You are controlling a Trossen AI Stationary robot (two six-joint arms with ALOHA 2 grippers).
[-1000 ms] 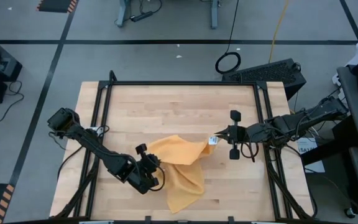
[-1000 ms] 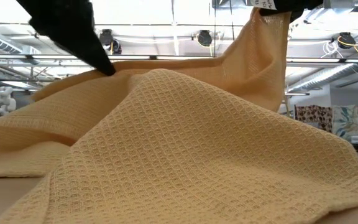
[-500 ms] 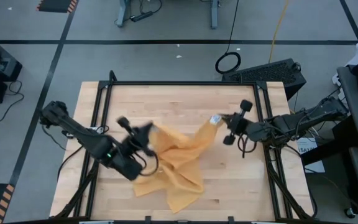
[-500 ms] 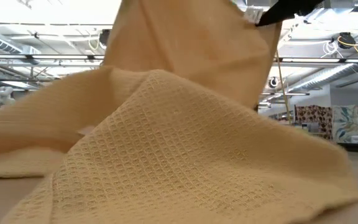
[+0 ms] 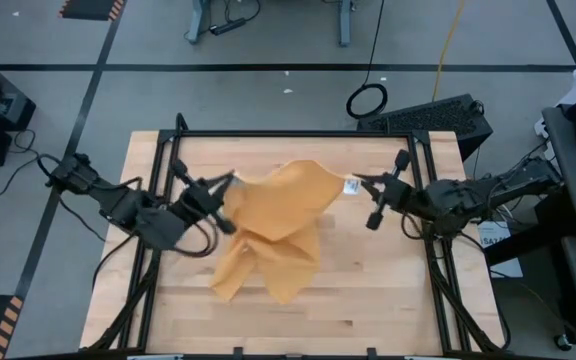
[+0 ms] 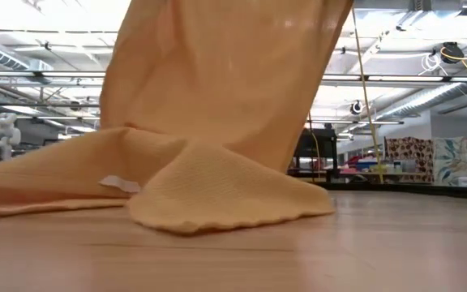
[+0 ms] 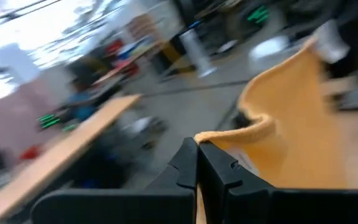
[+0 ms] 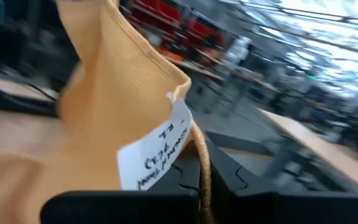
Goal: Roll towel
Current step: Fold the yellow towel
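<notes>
You have the towel [image 5: 273, 225] lifted between both arms over the middle of the counter [image 5: 368, 290], its upper edge stretched from about 9 o'clock to 3 o'clock while the lower part hangs down and pools on the wood toward 6 o'clock. Your left hand [image 5: 226, 182] sits at the 9 o'clock end of that edge, clenched on a corner of the cloth; in the left wrist view the two dark fingers [image 7: 188, 165] are pressed together with the yellow hem [image 7: 241, 132] caught between them. Your right hand [image 5: 360, 184] is at the 3 o'clock end, also clamped on a corner, and the white tag [image 5: 349, 186] sits right at its fingertips. In the right wrist view the tag [image 8: 157, 149] hangs just beside the pinched hem, with dark printing on it that is too blurred to read.

From counter height, the towel [image 6: 217, 113] rises as a broad sheet out of the top of the view, and its lower folds rest on the counter [image 6: 363, 251]. A second small white tag [image 6: 120, 184] shows on the fold lying toward 9 o'clock
</notes>
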